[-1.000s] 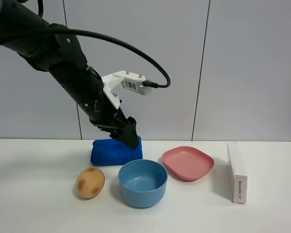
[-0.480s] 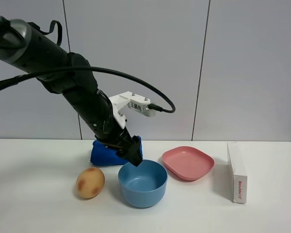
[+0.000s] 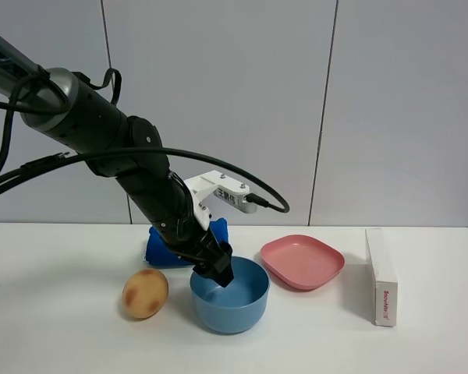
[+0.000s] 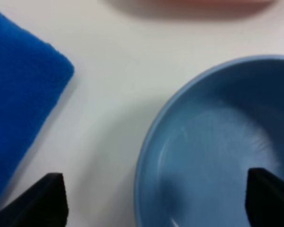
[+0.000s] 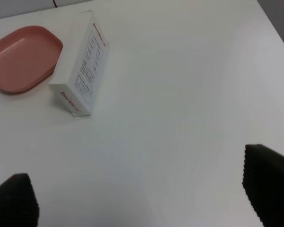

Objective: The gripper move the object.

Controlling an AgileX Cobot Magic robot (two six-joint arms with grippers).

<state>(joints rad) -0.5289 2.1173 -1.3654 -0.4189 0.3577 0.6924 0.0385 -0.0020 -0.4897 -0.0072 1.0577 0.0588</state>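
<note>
Presently, entry one: light-blue bowl (image 3: 230,300), lower centre of the high view, upright on the white table (image 3: 62,335). It is round and deep, with smooth matte walls, a thin rim and an empty basin. Judged light, stiff plastic, not fragile, and somewhat slick under hard pads. The best hold is likely a pinch across the wall at the rim, one finger inside and one outside. Taken from one side it may tip.

Entry two: left gripper (image 3: 221,271), black, on a thick cabled arm entering from the upper left. Its tip is dipped at the bowl's rear-left rim. In the left wrist view the gripper (image 4: 158,201) has its jaws spread wide, straddling the rim of the bowl (image 4: 217,151), and it grasps nothing yet.

Entry three: right gripper (image 5: 142,189), jaws apart, empty, over bare table.

Entry four, surroundings:
- A dark-blue towel (image 3: 168,245), soft and napped, folded just behind the bowl.
- A pink plate (image 3: 303,261), shallow with rounded corners, right of centre.
- A white carton (image 3: 382,273), rigid and printed, at the far right.
- A brown mottled lump (image 3: 146,293), potato-like, just left of the bowl.
</note>
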